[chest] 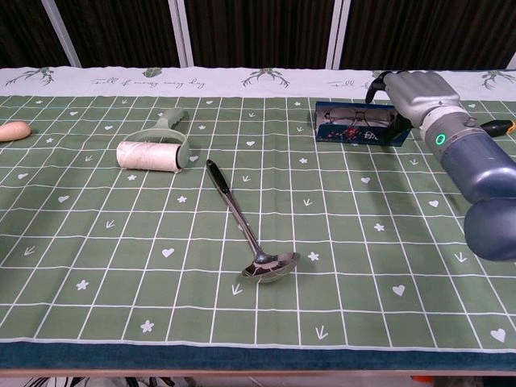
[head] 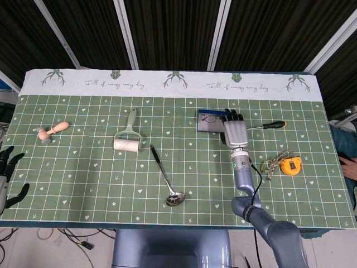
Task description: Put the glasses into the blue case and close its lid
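Head view: right hand (head: 235,132) lies palm-down over the right end of the blue case (head: 211,121), fingers extended side by side, tips at the case's far edge; whether they grip the lid cannot be told from above. Glasses (head: 209,118) show faintly inside the case. Screwdriver (head: 268,125) lies just right of the hand; yellow tape measure (head: 290,165) with a tangle of cord sits nearer the table's right front. Lint roller (head: 126,139) and ladle (head: 165,177) lie mid-table, a wooden stamp (head: 52,132) far left. Left hand (head: 6,167) hangs off the table's left edge, fingers spread, holding nothing. Chest view: blue case (chest: 359,129) rests on the green checked tablecloth (chest: 322,242) with the glasses (chest: 352,119) lying inside it, lenses visible above the partly raised front lid. Right hand (chest: 411,93) is at the case's right rear corner, fingers curled over the back edge, thumb raising the lid at the front; firm clamping cannot be confirmed. Lint roller (chest: 153,151) and ladle (chest: 246,234) lie apart to the left.
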Robot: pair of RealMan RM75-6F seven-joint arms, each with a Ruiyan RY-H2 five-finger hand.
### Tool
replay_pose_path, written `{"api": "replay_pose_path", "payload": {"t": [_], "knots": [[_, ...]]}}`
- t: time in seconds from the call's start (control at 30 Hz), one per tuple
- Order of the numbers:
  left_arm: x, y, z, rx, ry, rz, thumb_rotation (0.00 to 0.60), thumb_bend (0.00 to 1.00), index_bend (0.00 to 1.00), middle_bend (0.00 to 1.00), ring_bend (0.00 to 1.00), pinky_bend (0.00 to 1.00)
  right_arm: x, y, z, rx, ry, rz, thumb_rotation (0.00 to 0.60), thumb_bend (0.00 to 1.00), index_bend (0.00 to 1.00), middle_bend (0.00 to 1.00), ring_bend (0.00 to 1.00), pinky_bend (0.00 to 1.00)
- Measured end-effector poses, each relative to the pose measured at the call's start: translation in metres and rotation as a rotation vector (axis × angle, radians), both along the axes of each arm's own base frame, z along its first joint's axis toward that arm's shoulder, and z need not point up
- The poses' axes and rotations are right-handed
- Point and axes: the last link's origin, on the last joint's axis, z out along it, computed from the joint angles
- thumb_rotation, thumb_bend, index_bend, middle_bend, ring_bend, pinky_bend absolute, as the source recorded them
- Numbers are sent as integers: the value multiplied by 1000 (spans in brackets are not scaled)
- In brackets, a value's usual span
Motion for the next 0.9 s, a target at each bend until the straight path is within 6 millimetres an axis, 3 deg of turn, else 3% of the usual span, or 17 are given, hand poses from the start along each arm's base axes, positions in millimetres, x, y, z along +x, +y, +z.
{"api": "replay_pose_path", "payload": {"t": [0.6,0.9], "knots": [[0,0,1,-1,-1,3,600,317,148,0,0,0,-1,-1,-9,36,-29,-25,600,494,505,163,140,222],[0,-1,1,-1,-3,3,600,316,150,0,0,0,-6,-2,-12,65,-66,-61,600,464,567,167,140,222]]}}
